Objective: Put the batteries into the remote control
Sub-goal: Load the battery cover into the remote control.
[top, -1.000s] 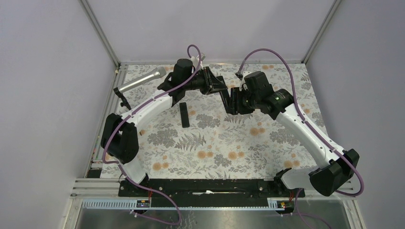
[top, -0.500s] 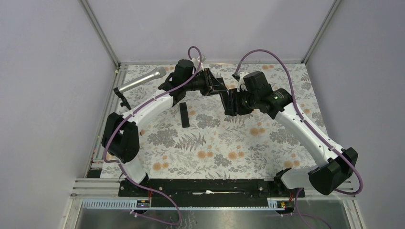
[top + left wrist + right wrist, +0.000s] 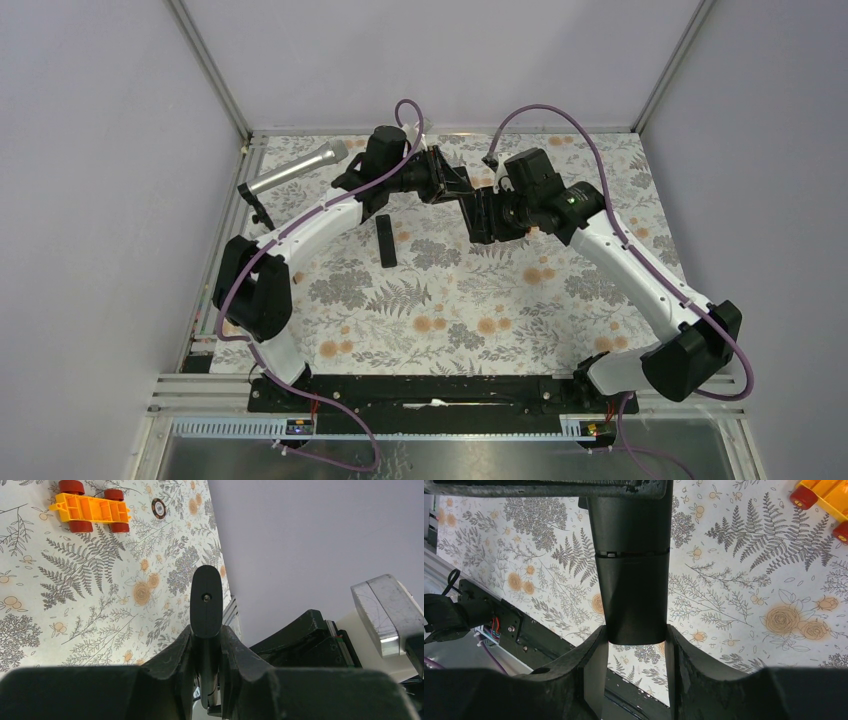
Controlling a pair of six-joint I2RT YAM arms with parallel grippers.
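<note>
The long black remote control [image 3: 631,590] hangs in the air over the back middle of the mat, held at both ends. My left gripper [image 3: 206,630] is shut on it, and there the remote [image 3: 206,600] shows edge-on, sticking out past the fingers. My right gripper [image 3: 636,634] is shut on the remote's other end, below a seam that crosses the body. In the top view the left gripper [image 3: 450,183] and the right gripper [image 3: 483,212] meet tip to tip and hide most of the remote. No batteries are in view.
A second, short black remote-like bar [image 3: 386,241] lies on the floral mat [image 3: 450,310] left of centre. A silver microphone [image 3: 296,167] lies at the back left. An orange toy cart with red wheels [image 3: 90,510] lies on the mat, and also shows in the right wrist view [image 3: 824,497].
The right arm has shifted slightly left. The left arm and the bar on the mat have barely moved.
</note>
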